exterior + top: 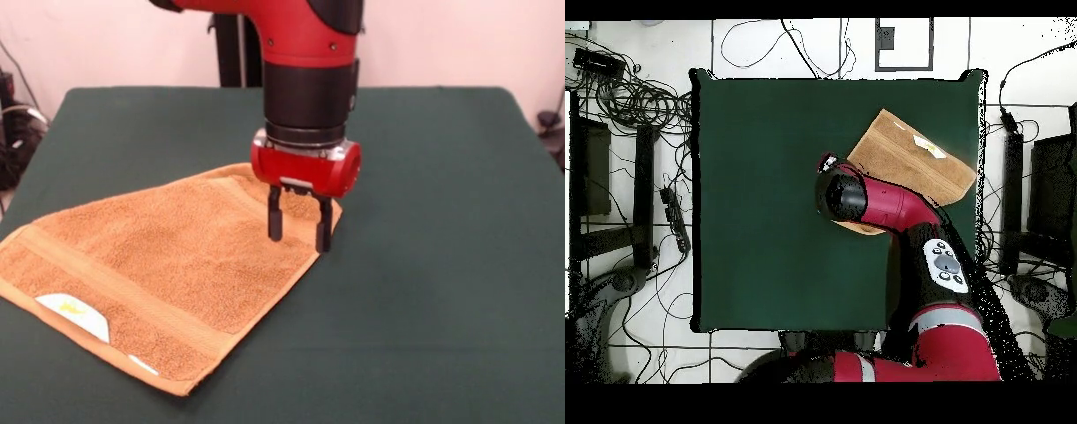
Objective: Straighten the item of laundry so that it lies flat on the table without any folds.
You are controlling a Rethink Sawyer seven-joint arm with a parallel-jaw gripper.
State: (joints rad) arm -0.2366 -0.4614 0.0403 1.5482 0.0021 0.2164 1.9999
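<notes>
The orange-tan terry towel (168, 265) lies on the near left part of the dark green table (441, 194). It looks doubled over, with a second layer showing along its near edge. A woven band runs near that edge, beside the white label with yellow print (75, 315). My gripper (300, 228) hangs straight down over the towel's right corner, open and empty, one fingertip over the cloth and the other at its edge. In the overhead view the towel (910, 155) lies at the table's (765, 200) upper right, with the arm covering its lower corner and the fingers.
The robot's pedestal and a black post (231, 44) stand behind the table's far edge. Cables (635, 100) and dark equipment (590, 170) lie on the floor round the table. The table's left edge is close to the towel.
</notes>
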